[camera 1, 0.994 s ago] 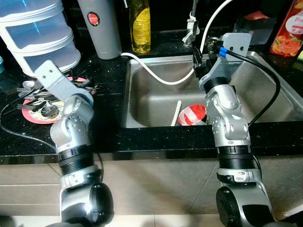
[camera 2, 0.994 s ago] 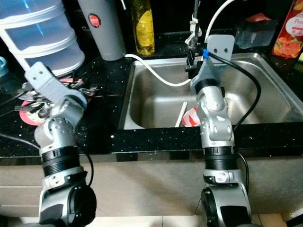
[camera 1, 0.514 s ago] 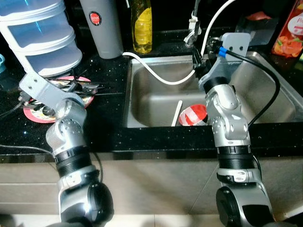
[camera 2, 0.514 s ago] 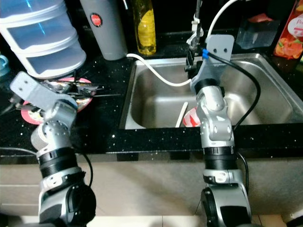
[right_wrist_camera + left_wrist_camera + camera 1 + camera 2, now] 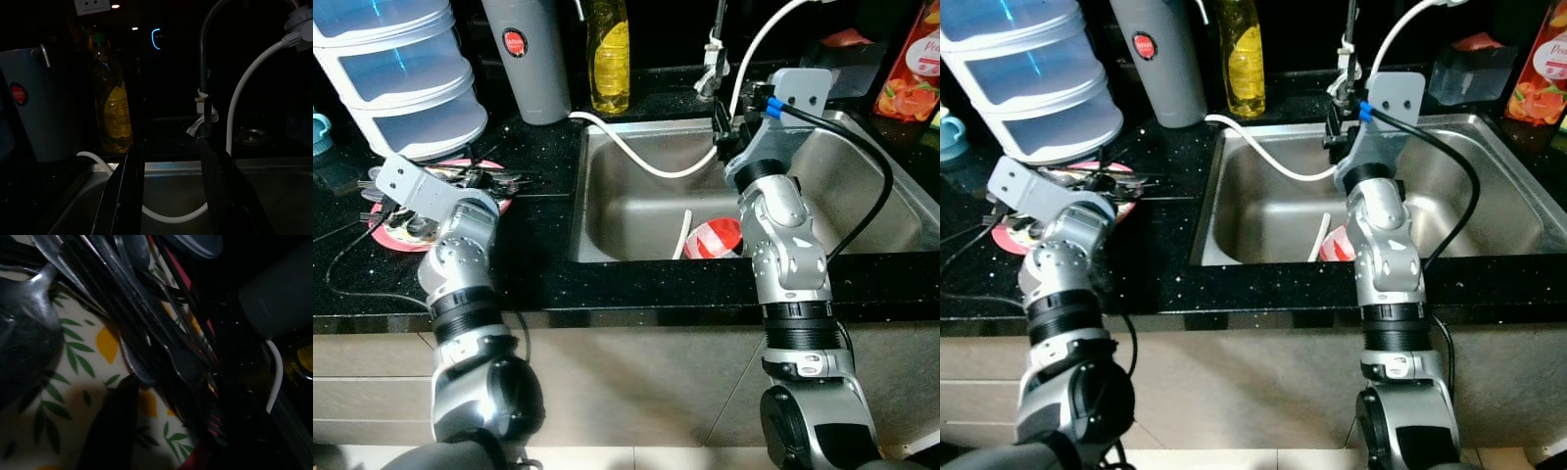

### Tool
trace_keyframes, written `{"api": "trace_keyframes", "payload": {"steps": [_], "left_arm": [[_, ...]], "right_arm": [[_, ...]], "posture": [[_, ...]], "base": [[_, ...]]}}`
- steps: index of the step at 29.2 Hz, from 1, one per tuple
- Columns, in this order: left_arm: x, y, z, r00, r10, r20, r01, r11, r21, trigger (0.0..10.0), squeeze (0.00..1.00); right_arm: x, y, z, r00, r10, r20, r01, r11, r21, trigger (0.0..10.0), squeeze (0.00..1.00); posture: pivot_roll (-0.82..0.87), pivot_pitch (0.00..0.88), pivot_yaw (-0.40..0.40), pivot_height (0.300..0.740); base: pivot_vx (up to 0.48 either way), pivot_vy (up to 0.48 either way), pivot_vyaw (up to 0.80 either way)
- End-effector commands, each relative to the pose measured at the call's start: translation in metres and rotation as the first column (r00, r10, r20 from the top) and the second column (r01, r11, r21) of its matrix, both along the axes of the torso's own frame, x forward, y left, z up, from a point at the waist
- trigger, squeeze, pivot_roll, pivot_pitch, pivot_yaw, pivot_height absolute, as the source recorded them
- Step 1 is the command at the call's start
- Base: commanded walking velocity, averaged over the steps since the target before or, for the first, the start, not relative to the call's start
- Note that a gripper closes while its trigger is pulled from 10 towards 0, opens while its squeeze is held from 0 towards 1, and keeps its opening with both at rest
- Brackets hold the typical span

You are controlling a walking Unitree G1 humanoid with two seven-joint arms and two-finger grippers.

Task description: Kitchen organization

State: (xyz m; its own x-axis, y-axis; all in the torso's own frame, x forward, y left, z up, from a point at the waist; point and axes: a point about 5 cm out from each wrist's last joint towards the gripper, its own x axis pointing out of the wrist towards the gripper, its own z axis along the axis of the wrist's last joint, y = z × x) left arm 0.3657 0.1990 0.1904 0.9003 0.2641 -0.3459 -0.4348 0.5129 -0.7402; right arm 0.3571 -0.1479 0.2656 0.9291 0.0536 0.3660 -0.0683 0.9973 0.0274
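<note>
Your left claw [image 5: 161, 431] is down on the plate [image 5: 391, 238] at the left of the black counter [image 5: 538, 284], its dark fingers [image 5: 112, 426] lying low over the leaf-and-lemon pattern. The wrist view is too dark and close for you to tell whether the fingers are spread or pinched, or whether they have hold of anything. Right in front of them lies the pile of cutlery [image 5: 122, 313]: a large spoon bowl [image 5: 24, 347] on the plate face, with long dark handles and tines crossing above it. From the head views, that cutlery [image 5: 480, 179] fans across the pink-rimmed plate, and your left forearm [image 5: 426, 191] reaches over it.

Behind the plate stands a stack of translucent containers [image 5: 401, 78], with a grey jug [image 5: 530, 59] bearing a red round label beside it, then a bottle of yellow liquid [image 5: 610, 54].

Your right claw [image 5: 168, 186] is held up over the back of the sink [image 5: 862, 235], fingers parted with a clear gap and nothing between them, pointing at the tap [image 5: 205, 73]. A white hose [image 5: 636, 152] curves from the counter across the sink's rear to the tap. In the sink basin lie a red-and-white cup [image 5: 713, 238] on its side and a pale stick [image 5: 679, 233] leaning just beside it.
</note>
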Motion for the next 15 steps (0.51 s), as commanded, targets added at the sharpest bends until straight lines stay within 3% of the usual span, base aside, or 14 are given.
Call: {"api": "trace_keyframes", "payload": {"steps": [1,15], "left_arm": [[-0.0020,0.0074,-0.0165,0.998,0.007,-0.065,-0.008,1.000,-0.024,0.0,0.00],[-0.0007,0.0137,-0.0139,0.999,0.035,-0.032,-0.035,0.999,-0.024,0.0,0.00]], "right_arm": [[0.0003,0.0026,0.0016,1.000,0.007,0.002,-0.007,1.000,-0.001,10.0,0.00],[0.0009,0.0018,0.0020,1.000,0.008,0.003,-0.008,1.000,-0.002,10.0,0.00]], "posture": [[-0.05,0.000,0.079,0.740],[-0.05,0.000,0.070,0.740]], "base": [[0.000,0.000,0.00],[0.000,0.000,0.00]]}}
